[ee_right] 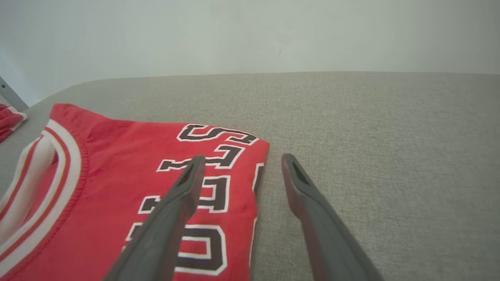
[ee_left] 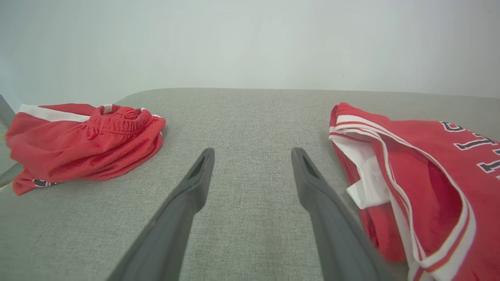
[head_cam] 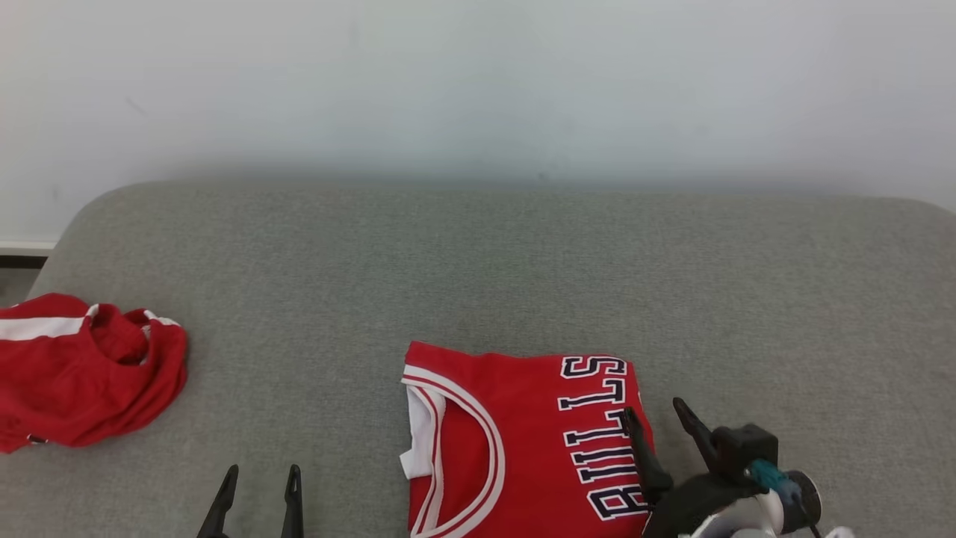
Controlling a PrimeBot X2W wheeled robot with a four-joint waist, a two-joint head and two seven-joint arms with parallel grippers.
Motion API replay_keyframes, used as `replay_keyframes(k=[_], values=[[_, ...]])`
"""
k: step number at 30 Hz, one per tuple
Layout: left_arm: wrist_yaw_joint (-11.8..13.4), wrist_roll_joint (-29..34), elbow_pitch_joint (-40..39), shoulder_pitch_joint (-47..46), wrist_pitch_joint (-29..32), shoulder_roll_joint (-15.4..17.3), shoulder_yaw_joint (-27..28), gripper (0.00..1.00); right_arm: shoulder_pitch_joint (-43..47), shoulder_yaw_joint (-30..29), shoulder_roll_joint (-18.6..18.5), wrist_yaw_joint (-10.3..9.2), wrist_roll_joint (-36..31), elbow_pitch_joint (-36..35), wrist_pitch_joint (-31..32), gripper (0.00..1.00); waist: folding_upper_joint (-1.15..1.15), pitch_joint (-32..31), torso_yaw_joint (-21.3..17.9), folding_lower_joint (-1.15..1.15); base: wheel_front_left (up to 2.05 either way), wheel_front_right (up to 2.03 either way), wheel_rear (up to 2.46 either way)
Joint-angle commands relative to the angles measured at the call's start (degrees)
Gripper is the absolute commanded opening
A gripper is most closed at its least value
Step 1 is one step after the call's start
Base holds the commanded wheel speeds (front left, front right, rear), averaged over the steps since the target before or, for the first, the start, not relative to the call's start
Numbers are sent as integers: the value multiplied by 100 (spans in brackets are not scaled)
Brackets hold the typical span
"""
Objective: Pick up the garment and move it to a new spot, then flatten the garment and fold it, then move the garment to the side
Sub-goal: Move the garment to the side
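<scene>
Left tool [head_cam: 264,471] is sitting nearest, at the lower left of the head view, its two dark fingers standing spread with nothing between them; in the left wrist view the same tool [ee_left: 253,152] is hovering over bare gray fabric, holding nothing. Right tool [head_cam: 653,407] is reaching in from the lower right, fingers likewise spread and empty. It is straddling the right-hand edge of the folded red jersey [head_cam: 515,441]. In the right wrist view, one finger of this tool [ee_right: 243,158] is lying over the dark, white-outlined lettering of the jersey [ee_right: 129,171], and the other is lying over bare tabletop [ee_right: 371,148] just beside the cloth. Cannot tell whether the fingers are touching the fabric. The jersey is lying flat in a neat folded rectangle at the near middle of the tabletop [head_cam: 523,261], white-trimmed neckline facing the left tool, lettered side toward the right tool. From the left wrist, the jersey [ee_left: 422,164] is showing just beside the right-hand finger. Further left, well apart from it, crumpled red shorts [head_cam: 82,373] with white trim are bunching at the tabletop's left edge, elastic waistband showing on the shorts [ee_left: 86,144]. Beyond the far rounded edge, a pale wall [head_cam: 478,90] is rising.
</scene>
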Motion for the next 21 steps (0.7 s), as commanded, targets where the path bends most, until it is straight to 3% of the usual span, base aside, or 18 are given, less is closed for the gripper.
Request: replay_keyframes(k=[1, 6, 13, 14, 15, 16, 21], values=[[-11, 24, 24, -96, -20, -1, -16, 100, -201, -3, -16, -10, 6, 317, -21, 100, 0, 22, 126, 0, 0, 0, 0], [-30, -7, 42, -101, -20, -2, -85, 100, -799, -32, -12, -10, 149, 1498, -22, 100, 0, 54, 300, 0, 0, 0, 0], [-4, -87, 75, -117, -20, -1, -85, 100, -1025, 671, -8, -10, 1009, 2414, 21, 100, 0, 86, 347, 0, 0, 0, 0], [-4, -94, 78, -114, -20, -2, -82, 100, -1028, 813, -2, -10, 1091, 2466, 22, 48, 0, 90, 336, 0, 0, 0, 0], [-6, -103, 81, -115, -20, -2, -82, 100, -1042, 928, 2, -10, 1232, 2507, 25, 29, 0, 94, 325, 0, 0, 0, 0], [-3, -110, 85, -123, -20, -2, -79, 100, -1069, 1029, 2, -10, 1321, 2545, 26, 0, 0, 97, 315, 0, 0, 0, 0], [11, -121, 72, -194, -20, -2, -39, 100, -1453, 1254, -26, -10, 1358, 2683, 5, 0, 0, 153, 234, 0, 0, 0, 0]])
